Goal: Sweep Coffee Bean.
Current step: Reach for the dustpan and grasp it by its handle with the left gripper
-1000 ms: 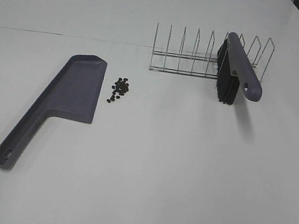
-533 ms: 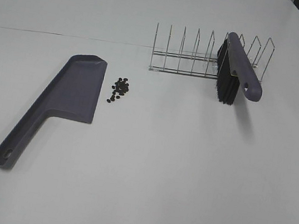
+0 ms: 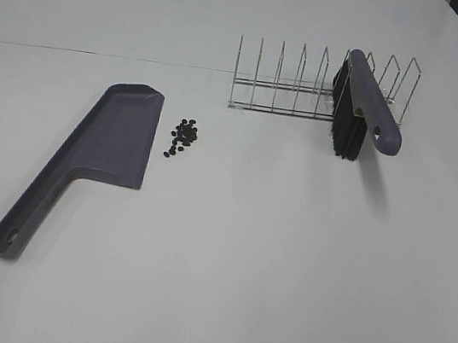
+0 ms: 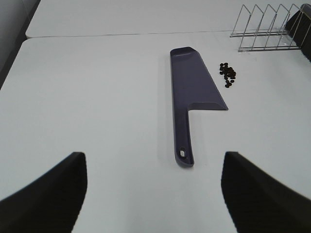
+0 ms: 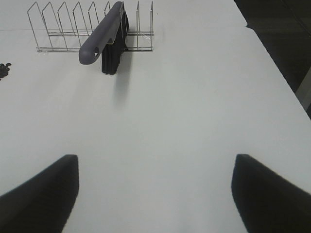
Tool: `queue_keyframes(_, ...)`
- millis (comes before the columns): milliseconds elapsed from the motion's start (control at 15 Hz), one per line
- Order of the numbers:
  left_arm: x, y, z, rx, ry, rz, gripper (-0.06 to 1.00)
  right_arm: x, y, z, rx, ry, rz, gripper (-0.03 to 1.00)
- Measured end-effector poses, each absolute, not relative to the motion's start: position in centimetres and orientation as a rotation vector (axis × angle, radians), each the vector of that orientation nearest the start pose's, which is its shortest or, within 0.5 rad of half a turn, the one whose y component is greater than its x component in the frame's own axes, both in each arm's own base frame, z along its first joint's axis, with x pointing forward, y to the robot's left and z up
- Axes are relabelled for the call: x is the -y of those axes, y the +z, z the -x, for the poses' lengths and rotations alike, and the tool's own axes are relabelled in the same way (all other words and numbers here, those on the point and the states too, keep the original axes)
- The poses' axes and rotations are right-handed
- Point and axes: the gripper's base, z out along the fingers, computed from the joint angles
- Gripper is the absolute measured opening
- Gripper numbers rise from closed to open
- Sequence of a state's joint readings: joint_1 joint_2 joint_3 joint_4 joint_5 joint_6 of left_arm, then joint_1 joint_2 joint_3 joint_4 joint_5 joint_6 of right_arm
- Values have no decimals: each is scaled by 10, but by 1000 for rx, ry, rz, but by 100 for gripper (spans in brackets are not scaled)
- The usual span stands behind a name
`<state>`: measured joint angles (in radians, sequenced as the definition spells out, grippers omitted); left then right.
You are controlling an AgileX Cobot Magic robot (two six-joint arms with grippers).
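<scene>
start step, nothing grasped. left tool [image 4: 153, 160] spread empty; dustpan [image 4: 194, 82] ahead of it, coffee bean [image 4: 227, 75] just beside the pan blade. right tool [image 5: 155, 158] spread empty; brush [image 5: 102, 34] ahead in wire rack [image 5: 58, 34]. next move likely: grip both handles.

One dustpan [image 3: 118, 133], one brush [image 3: 373, 102], one wire rack [image 3: 274, 108], and a cluster of roughly fifteen coffee beans [image 3: 185, 135].
</scene>
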<state>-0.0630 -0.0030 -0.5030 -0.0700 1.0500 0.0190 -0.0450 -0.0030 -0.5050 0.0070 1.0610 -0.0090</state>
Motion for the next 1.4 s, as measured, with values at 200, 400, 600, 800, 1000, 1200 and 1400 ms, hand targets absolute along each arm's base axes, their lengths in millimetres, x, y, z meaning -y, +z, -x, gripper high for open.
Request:
queue_keyframes(200,5,279,6,-2026,-111,-86,72,-1,279,6,-2036,-26,-36,76)
queue_keyframes(400,5,279,6,-2026,-111,-86,72,-1,279,6,-2036,-26,-36,76)
queue_keyframes(600,5,279,6,-2026,-111,-86,72,-1,279,6,-2036,-26,-36,76)
queue_keyframes(800,5,279,6,-2026,-111,-86,72,-1,279,6,-2036,-26,-36,76)
queue_keyframes(1000,5,279,6,-2026,-111,-86,72,-1,279,6,-2036,-26,-36,76)
queue_keyframes(1200,5,279,6,-2026,-111,-86,72,-1,279,6,-2036,-26,-36,76)
queue_keyframes(1400,5,279,6,-2026,-114,-86,72,-1,279,6,-2036,-26,-36,76)
